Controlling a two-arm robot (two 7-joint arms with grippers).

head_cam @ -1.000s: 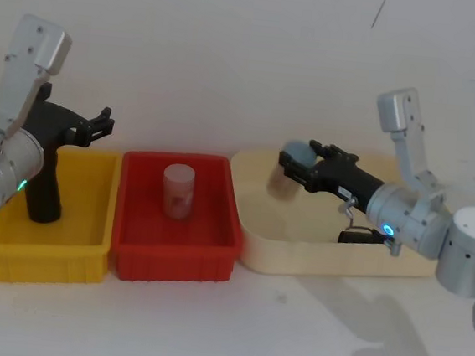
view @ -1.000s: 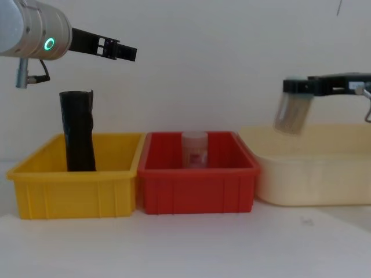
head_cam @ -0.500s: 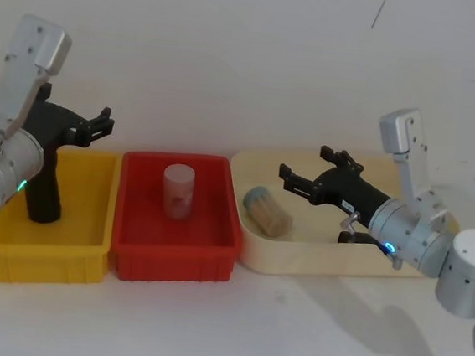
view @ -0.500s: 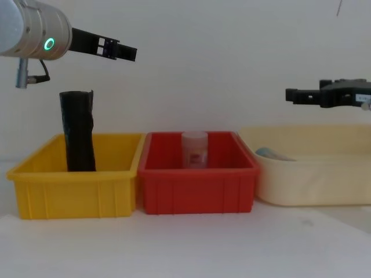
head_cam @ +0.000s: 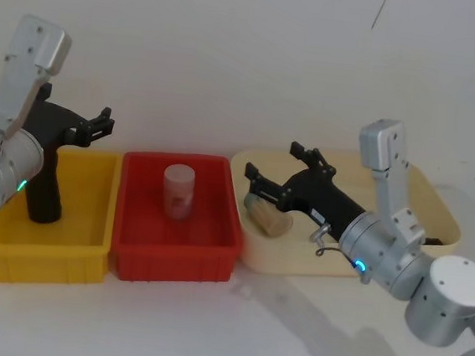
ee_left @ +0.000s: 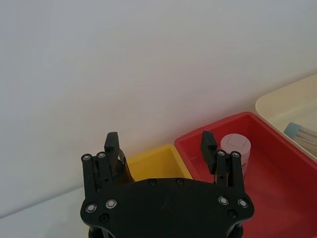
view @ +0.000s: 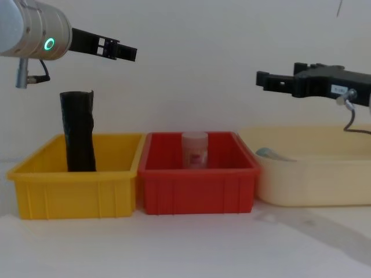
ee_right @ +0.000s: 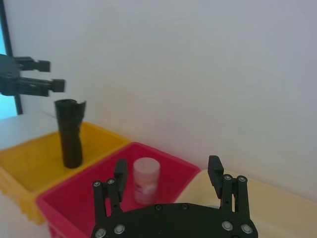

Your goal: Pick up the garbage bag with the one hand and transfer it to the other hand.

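Black garbage bag (view: pixel 78 131) upright, base hidden in yellow bin (view: pixel 75 185) | both grippers' jaws open, empty

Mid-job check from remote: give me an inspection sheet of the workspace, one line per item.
Surface: white table, three bins in a row.
Job's things: garbage bag upright in yellow bin, untouched.
Clutter: pale pink jar upright in red bin; a tube-shaped container lying in beige tray.
Hands: left hand open, above and to the right of the bag; right hand open, over the tray's left end.
Cables: short loop at the right wrist.
Surroundings: plain white wall.
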